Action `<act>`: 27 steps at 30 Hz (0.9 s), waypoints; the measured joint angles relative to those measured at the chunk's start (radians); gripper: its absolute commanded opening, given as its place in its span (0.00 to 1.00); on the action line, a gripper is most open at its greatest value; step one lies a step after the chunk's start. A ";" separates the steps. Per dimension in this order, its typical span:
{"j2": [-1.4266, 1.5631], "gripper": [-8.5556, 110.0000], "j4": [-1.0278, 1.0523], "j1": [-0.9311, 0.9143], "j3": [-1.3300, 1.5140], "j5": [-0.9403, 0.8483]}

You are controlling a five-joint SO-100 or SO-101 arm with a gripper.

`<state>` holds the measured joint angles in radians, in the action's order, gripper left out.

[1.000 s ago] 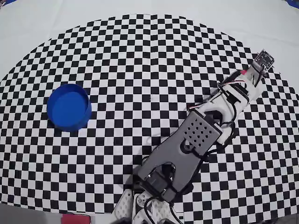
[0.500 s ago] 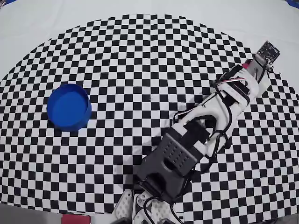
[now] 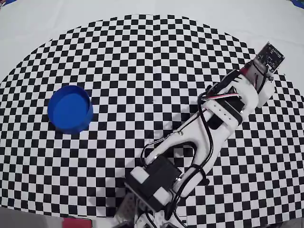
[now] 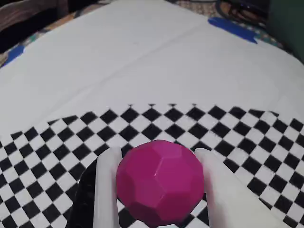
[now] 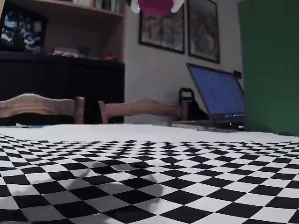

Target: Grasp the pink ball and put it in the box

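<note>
Wrist view: the gripper (image 4: pixel 159 190) clamps one faceted pink ball (image 4: pixel 160 182) between its two white fingers (image 4: pixel 105 190), raised above the checkered mat (image 4: pixel 57 142). In the overhead view, one blue box (image 3: pixel 70 109) sits at nine o'clock, well apart from the arm (image 3: pixel 209 128) reaching toward two o'clock.

Overhead view: box (image 3: pixel 70 108) sits left on the checkered mat (image 3: pixel 142 57), arm (image 3: pixel 209 128) reaches right, well apart. Wrist view: ball (image 4: pixel 160 188) between gripper (image 4: pixel 159 190) fingers, above mat.
</note>
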<state>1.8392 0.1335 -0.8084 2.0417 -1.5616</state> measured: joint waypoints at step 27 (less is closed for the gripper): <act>0.307 0.07 0.000 0.192 0.278 0.000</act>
<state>2.1460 0.1335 -0.6167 2.3194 -1.5616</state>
